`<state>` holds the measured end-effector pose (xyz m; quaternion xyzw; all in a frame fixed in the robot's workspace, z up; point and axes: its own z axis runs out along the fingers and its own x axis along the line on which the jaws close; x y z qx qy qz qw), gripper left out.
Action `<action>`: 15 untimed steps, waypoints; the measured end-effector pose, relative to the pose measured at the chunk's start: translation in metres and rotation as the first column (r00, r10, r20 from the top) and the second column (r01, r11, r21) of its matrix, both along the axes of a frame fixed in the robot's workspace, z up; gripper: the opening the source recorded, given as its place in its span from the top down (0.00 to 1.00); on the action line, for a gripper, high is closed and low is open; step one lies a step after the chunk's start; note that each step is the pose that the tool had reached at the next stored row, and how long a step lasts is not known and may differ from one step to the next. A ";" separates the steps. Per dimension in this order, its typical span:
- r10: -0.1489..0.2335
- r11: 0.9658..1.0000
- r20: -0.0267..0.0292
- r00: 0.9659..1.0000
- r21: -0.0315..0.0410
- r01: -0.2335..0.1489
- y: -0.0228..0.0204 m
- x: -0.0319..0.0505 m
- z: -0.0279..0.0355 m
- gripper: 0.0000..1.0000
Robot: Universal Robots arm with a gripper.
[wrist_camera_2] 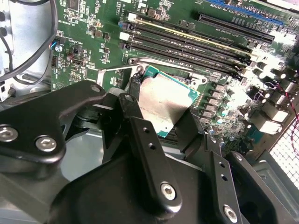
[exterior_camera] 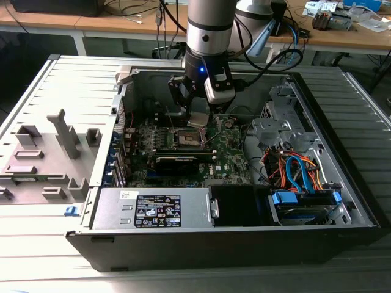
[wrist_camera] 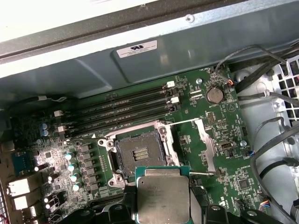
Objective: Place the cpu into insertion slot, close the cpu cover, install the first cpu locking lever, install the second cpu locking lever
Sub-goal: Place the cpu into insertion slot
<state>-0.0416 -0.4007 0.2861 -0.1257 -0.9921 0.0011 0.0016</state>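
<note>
step in hand: cpu placement, not yet completed. the jaws are closed on the cpu and grip it by two opposite edges with the metal top facing up. in the first wrist view the chip hangs above the motherboard, near the insertion slot and clear of it. the slot is bare. the cpu cover appears swung open beside it. judgement: seating calls for edges parallel to the socket rim and a level descent.

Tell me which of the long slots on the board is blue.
The long slot farthest from the cpu in the second wrist view: its top is blue, while the memory slots nearer the cpu are black.
</note>
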 end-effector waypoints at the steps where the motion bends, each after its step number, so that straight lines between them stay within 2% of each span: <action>1: -0.002 1.000 0.000 1.000 0.000 0.002 0.0000 0.0000 -0.0001 0.45; 9: -0.012 1.000 0.000 1.000 -0.004 0.012 0.0000 0.0000 -0.0001 0.45; 15: -0.020 1.000 0.000 1.000 -0.009 0.020 0.0000 0.0000 -0.0001 0.45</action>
